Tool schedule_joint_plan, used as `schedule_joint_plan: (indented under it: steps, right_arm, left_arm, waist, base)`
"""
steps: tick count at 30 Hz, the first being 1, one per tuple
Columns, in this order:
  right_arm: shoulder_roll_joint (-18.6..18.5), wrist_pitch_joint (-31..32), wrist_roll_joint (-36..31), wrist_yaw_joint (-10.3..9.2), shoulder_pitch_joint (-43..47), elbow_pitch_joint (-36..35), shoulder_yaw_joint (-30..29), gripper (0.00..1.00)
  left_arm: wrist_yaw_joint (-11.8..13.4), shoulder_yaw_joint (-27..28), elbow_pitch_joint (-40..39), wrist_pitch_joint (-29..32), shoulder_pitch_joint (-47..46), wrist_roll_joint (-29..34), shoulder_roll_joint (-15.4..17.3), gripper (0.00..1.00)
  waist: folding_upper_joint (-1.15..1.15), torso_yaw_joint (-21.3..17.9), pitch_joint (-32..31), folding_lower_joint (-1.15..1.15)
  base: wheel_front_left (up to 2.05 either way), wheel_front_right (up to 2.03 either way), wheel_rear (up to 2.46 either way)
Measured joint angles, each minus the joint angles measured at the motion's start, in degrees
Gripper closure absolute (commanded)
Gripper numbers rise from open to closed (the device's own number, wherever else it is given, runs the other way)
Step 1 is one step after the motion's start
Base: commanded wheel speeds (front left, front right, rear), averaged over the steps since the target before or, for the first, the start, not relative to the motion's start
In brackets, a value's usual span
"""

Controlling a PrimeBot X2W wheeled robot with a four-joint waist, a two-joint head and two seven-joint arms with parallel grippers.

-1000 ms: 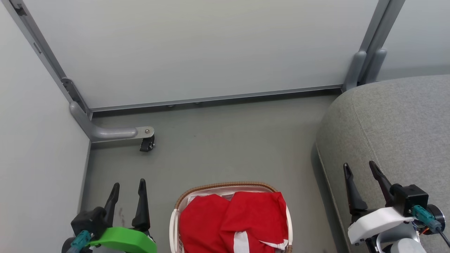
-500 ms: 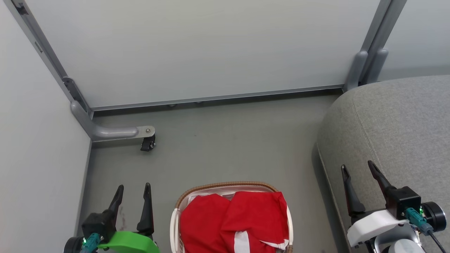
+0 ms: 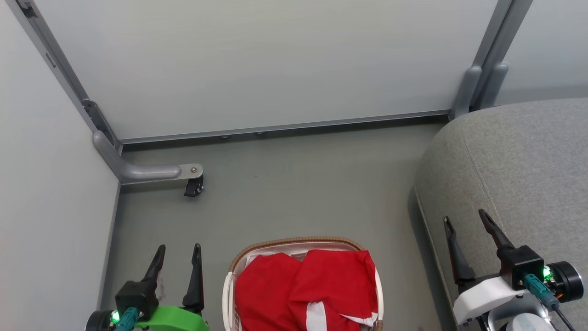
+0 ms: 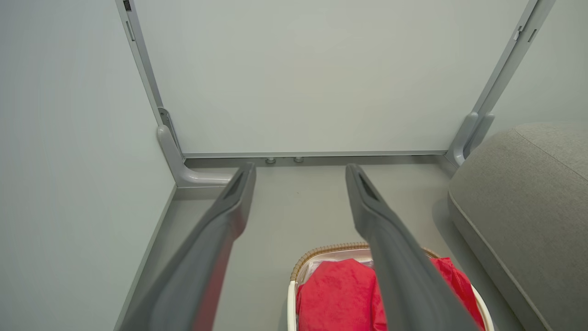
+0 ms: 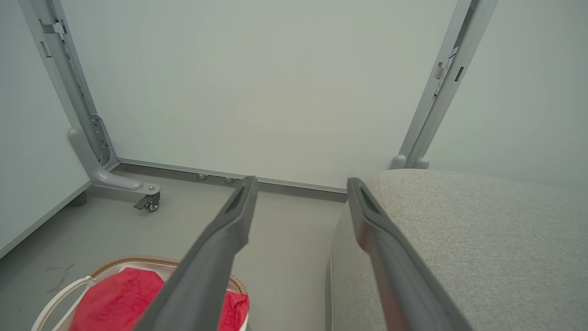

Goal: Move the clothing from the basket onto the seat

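Red clothing (image 3: pixel 303 289) fills the basket (image 3: pixel 294 242), heaped left to right, between the left gripper (image 3: pixel 179 247) and right gripper (image 3: pixel 464 216), both splayed and empty.

Pale partition panels (image 3: pixel 275 64) box in a grey floor (image 3: pixel 298 184); a grey metal foot (image 3: pixel 147 172) juts out at left, black caster (image 3: pixel 193 188) under its tip.

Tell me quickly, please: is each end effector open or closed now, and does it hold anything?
Left end effector: open, holding nothing.
Right end effector: open, holding nothing.
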Motion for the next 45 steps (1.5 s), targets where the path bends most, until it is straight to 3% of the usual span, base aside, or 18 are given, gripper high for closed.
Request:
schedule_joint_plan:
  steps: [27,37,45]
  right_arm:
    - [0.0,0.0,0.0,0.01,-0.2,-0.7,0.3,0.00]
    - [0.0,0.0,0.0,0.02,-5.0,-2.6,0.9,0.00]
    - [-0.1,0.0,0.8,0.03,-11.4,-4.3,0.8,0.00]
  left_arm:
    - [0.0,-0.4,0.5,0.0,-0.2,0.0,0.0,0.00]
    - [0.0,-1.3,1.6,-0.1,-6.8,3.4,0.0,0.00]
    - [-0.3,-3.7,8.5,-0.1,-17.1,6.6,1.7,0.00]
  waist:
    - [0.00,-0.3,1.8,0.00]
    - [0.00,-1.3,7.5,0.00]
    - [0.00,-3.2,15.5,0.00]
  base:
    - [0.00,0.00,0.00]
    - [0.00,0.00,0.00]
    - [0.00,0.00,0.00]
